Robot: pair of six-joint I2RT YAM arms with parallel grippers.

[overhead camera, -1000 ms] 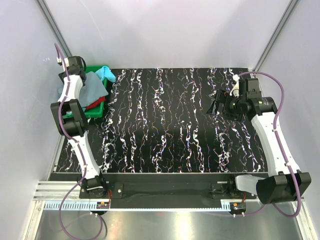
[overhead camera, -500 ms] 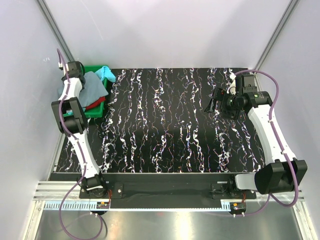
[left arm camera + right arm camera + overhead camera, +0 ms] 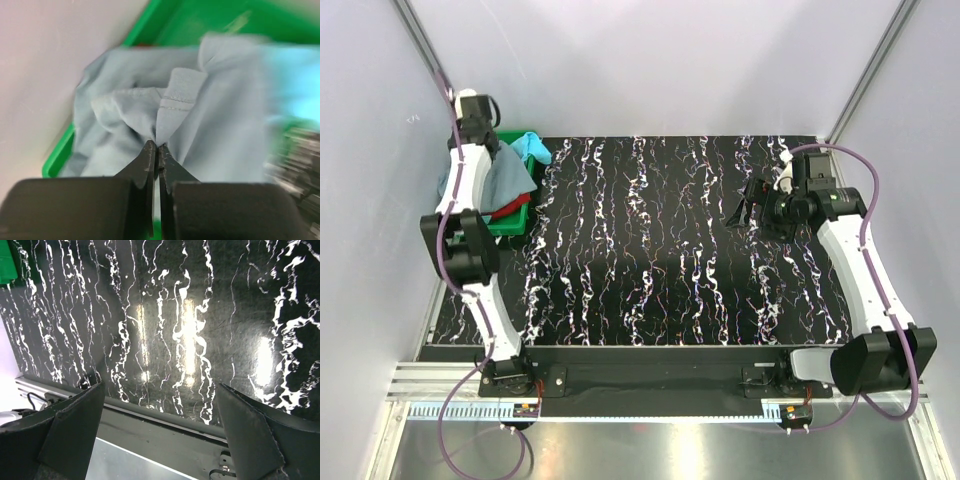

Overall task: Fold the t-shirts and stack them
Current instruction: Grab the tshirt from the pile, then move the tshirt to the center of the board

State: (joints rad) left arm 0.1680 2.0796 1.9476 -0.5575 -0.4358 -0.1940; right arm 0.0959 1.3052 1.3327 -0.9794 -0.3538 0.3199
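My left pincer (image 3: pixel 156 147) is pinched tight on a fold of the grey-blue shirt (image 3: pixel 215 130) over the tray (image 3: pixel 60 157) — right pincer (image 3: pixel 161 386) just hangs, jaws wide apart, above the table (image 3: pixel 165 315).

Pale walls (image 3: pixel 660 60) are enclosing the black marbled table (image 3: pixel 650 300) from nine to three o'clock. A metal rail (image 3: pixel 650 411) is edging six o'clock.
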